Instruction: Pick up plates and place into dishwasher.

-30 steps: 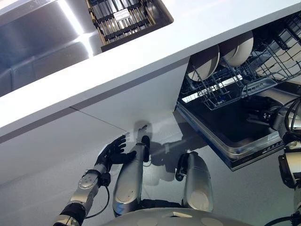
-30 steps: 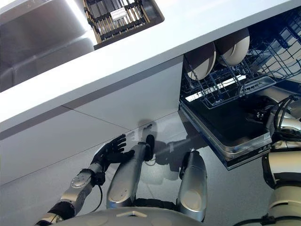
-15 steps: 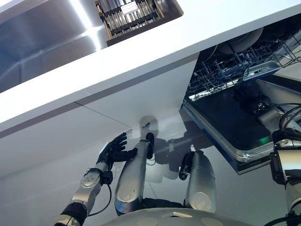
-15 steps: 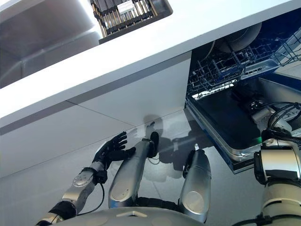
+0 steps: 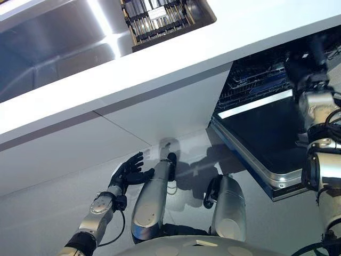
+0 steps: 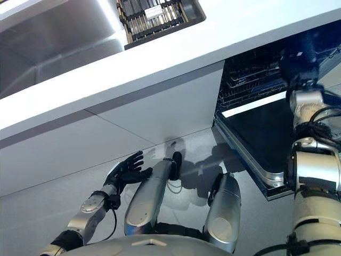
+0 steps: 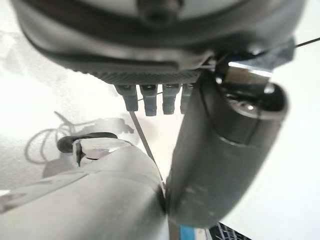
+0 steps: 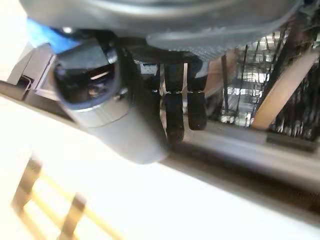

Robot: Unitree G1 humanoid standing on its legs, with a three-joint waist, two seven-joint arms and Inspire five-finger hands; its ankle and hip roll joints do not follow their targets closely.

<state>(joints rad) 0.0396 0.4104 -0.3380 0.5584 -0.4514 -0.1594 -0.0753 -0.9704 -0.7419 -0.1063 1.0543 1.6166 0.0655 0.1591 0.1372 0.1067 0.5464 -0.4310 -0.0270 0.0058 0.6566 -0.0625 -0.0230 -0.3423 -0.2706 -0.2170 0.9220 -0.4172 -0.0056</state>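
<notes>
The dishwasher stands open at the right, its door point(image 5: 256, 144) folded down flat. Its lower wire rack point(image 5: 256, 80) sits pushed back inside the dark tub. My right hand point(image 5: 305, 63) is raised against the rack's front, and its fingers point(image 8: 176, 112) are curled and lie along the rack's front rail. Past them, a pale slanted edge point(image 8: 285, 85) stands among the wires, perhaps a plate. My left hand point(image 5: 128, 170) hangs low in front of the cabinet doors, open with fingers spread, holding nothing.
A white counter point(image 5: 176, 58) runs across above the cabinet fronts point(image 5: 160, 114). A steel sink point(image 5: 48, 48) is set into it, with a dark slatted drying rack point(image 5: 160, 16) at its right end. The lowered door juts out over the floor at the right.
The wire rack with its two plates has slid back into the dishwasher. My right arm has risen from beside the door to the rack's front. The camera has shifted; the left hand has stayed still.
</notes>
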